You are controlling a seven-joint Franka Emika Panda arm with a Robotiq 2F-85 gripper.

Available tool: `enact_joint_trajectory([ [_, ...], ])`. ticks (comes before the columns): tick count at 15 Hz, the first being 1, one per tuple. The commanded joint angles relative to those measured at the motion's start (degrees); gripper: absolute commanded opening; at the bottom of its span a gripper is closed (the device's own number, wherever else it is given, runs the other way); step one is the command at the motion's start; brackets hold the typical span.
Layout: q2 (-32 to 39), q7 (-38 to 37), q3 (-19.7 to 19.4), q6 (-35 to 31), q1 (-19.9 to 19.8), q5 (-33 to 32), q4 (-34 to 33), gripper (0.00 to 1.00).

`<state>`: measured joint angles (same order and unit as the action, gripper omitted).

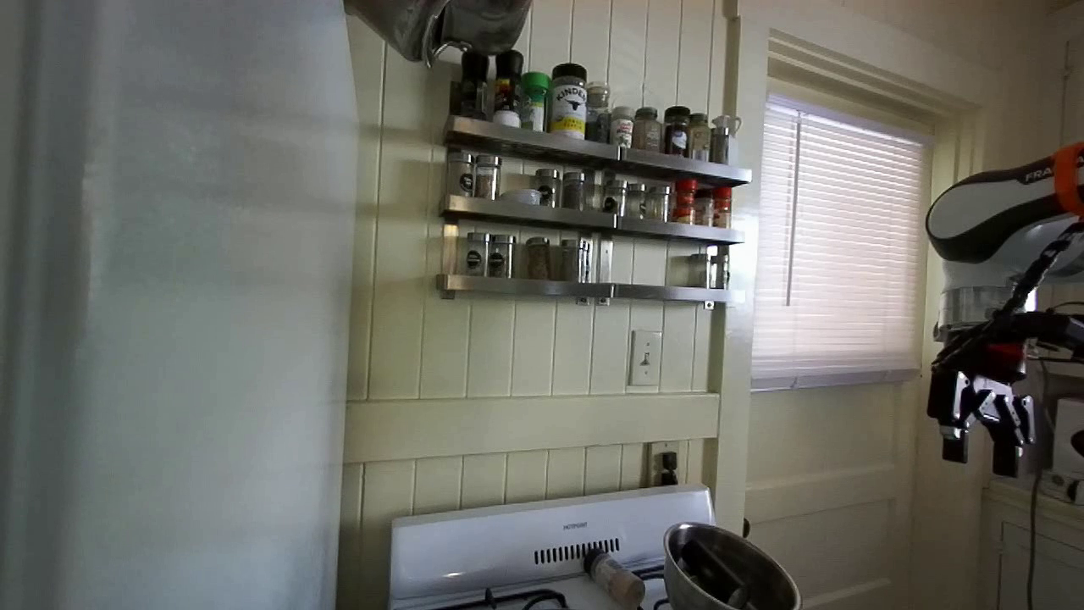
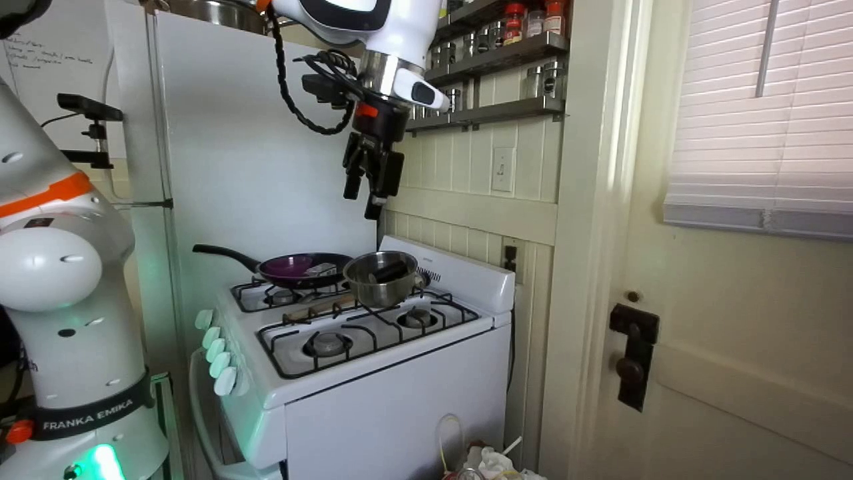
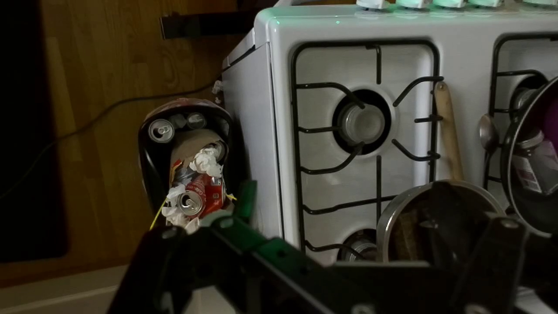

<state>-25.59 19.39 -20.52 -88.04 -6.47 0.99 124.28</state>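
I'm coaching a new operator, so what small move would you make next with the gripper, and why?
Probably lower the gripper slightly toward the metal pot: it hangs open and empty above the stove, touching nothing, and in the wrist view it covers part of the pot, which holds a dark object.

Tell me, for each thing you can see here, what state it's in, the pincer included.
Black two-fingered pincer: open, empty
Round silver metal vessel: uncovered, dark object inside
Round black frying pan: uncovered, purple dish inside
Clear dark-capped bottle: lying on its side
Round grey front burner: no visible flame
White slatted blind: lowered
Cream panelled door: shut
Black-lined oblong bin: open, drink cans and crumpled paper inside
Green robot-base light: lit
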Motion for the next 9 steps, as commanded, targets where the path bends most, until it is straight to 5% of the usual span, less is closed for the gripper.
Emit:
enact_joint_trajectory([
  [1, 0.3, 0.5, 1.1, 0.2, -1.4, 0.5, -0.2, 1.0],
  [9, 2.6, -2.2, 4.7, -3.8, -1.0, -0.9, -1.3, 1.0],
])
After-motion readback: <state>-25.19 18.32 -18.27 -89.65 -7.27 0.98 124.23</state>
